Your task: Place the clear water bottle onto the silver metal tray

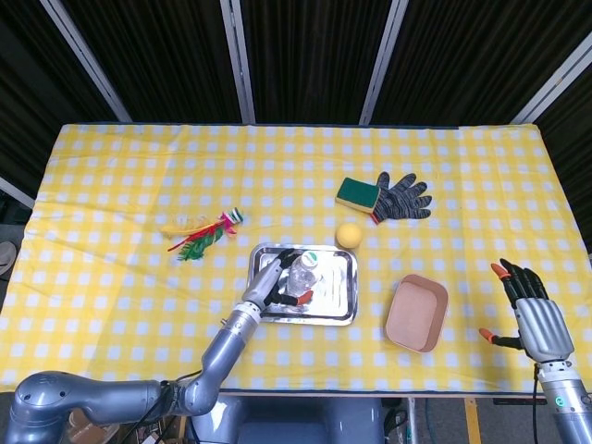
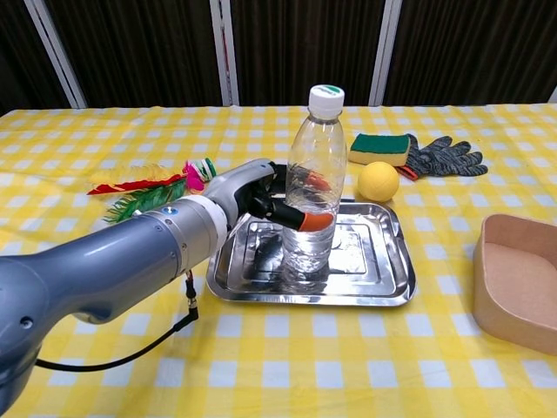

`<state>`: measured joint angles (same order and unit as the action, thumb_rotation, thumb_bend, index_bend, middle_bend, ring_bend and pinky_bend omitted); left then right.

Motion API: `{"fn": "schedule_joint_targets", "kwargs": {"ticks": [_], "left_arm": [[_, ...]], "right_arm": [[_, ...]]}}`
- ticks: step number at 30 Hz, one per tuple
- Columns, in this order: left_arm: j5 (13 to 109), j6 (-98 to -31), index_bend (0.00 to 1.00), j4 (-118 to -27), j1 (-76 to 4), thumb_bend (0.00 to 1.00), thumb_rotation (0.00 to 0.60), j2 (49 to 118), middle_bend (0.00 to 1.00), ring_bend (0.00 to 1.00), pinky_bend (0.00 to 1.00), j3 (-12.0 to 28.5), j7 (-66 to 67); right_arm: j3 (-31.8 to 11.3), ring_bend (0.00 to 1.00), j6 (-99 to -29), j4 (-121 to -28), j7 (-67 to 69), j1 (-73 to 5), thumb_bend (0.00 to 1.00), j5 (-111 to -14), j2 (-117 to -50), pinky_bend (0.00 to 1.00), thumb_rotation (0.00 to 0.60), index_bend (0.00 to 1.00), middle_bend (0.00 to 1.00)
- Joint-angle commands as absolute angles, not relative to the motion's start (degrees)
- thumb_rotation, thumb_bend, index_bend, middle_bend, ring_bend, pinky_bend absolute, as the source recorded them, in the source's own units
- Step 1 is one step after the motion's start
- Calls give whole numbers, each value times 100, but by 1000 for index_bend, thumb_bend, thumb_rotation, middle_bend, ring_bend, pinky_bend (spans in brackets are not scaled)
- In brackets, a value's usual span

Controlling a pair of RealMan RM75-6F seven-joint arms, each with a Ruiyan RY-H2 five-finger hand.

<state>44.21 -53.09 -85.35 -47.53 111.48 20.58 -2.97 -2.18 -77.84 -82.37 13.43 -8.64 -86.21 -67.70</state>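
The left hand (image 2: 265,196) grips the upright clear plastic water bottle (image 2: 312,187), standing on the silver metal tray (image 2: 383,277); next it likely needs only to release cleanly, while the right hand (image 1: 529,310) idles open.

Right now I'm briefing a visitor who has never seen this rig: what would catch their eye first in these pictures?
The clear water bottle standing upright on the silver tray near the table's middle, with the left hand wrapped around it. Next, the bright feather toy to the tray's left. The right hand hangs apart at the table's far right edge, holding nothing.
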Motion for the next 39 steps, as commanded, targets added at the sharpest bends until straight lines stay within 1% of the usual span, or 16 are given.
{"fn": "schedule_joint_targets", "kwargs": {"ticks": [1,3,6,9,12,15,17,18,19,20,23,26,29,33,36,39], "left_arm": [[4575,-5130,62,-8669,-4719,255,600,10964,100,0,0,1932,-251],[4615,-5097,19,-8715,-4704,212,600,10915,64,0,0,1886,-226],[4625,-5039,0,-8897,-4647,161,600,10766,32,0,0,1829,-211],[4654,-5062,0,-9201,-4566,154,600,10521,18,0,0,1761,-127],[4809,-5170,0,-9743,-4364,154,600,10143,11,0,0,1670,-158],[5324,-5271,0,-10751,-3880,154,600,9364,12,0,0,1438,-502],[5892,-5418,0,-11369,-3474,157,600,8638,25,0,0,1103,-633],[6099,-5510,0,-11511,-3327,159,600,8382,36,0,0,980,-657],[6350,-5687,0,-11671,-3113,163,600,8035,43,0,0,804,-664],[6600,-6034,0,-11718,-2850,166,600,7686,51,0,0,628,-564],[7028,-6709,0,-11586,-2332,171,600,7133,48,0,0,273,-399],[6999,-7218,0,-11217,-1965,175,600,6857,42,0,0,17,114],[6892,-7840,0,-10598,-1643,183,600,7026,42,0,0,-23,660],[6912,-8364,8,-9911,-1407,189,600,7362,42,0,0,23,1096],[7157,-8643,28,-9591,-1322,193,600,7523,43,0,0,75,1174],[7686,-9019,35,-9404,-1250,193,600,7592,49,0,0,98,987]], "right_arm": [[-215,0,-7790,-8243,1334,-866,48,-8632,-6774,0,600,54,0],[-215,0,-7788,-8245,1321,-867,49,-8630,-6776,0,600,54,0],[-217,0,-7773,-8250,1297,-868,50,-8610,-6780,0,600,54,0],[-220,0,-7772,-8255,1289,-868,49,-8602,-6778,0,600,54,0],[-219,0,-7770,-8264,1289,-871,49,-8606,-6774,0,600,54,0],[-201,0,-7788,-8280,1288,-862,49,-8635,-6769,0,600,54,0],[-192,0,-7811,-8303,1279,-858,50,-8666,-6768,0,600,54,0],[-188,0,-7817,-8312,1274,-857,50,-8675,-6767,0,600,54,0],[-181,0,-7825,-8324,1262,-855,50,-8688,-6766,0,600,54,0],[-175,0,-7839,-8344,1238,-851,50,-8704,-6762,0,600,54,0],[-180,0,-7886,-8393,1205,-837,50,-8718,-6747,0,600,54,0],[-204,0,-7939,-8408,1171,-825,50,-8711,-6739,0,600,54,0],[-233,0,-8002,-8352,1125,-815,50,-8709,-6777,0,600,54,0],[-293,0,-8212,-8215,1117,-798,49,-8797,-6878,0,600,54,0],[-325,0,-8342,-8109,1111,-781,50,-8841,-6964,0,600,54,0],[-338,0,-8356,-8059,1046,-776,50,-8820,-6995,0,600,54,0]]}}
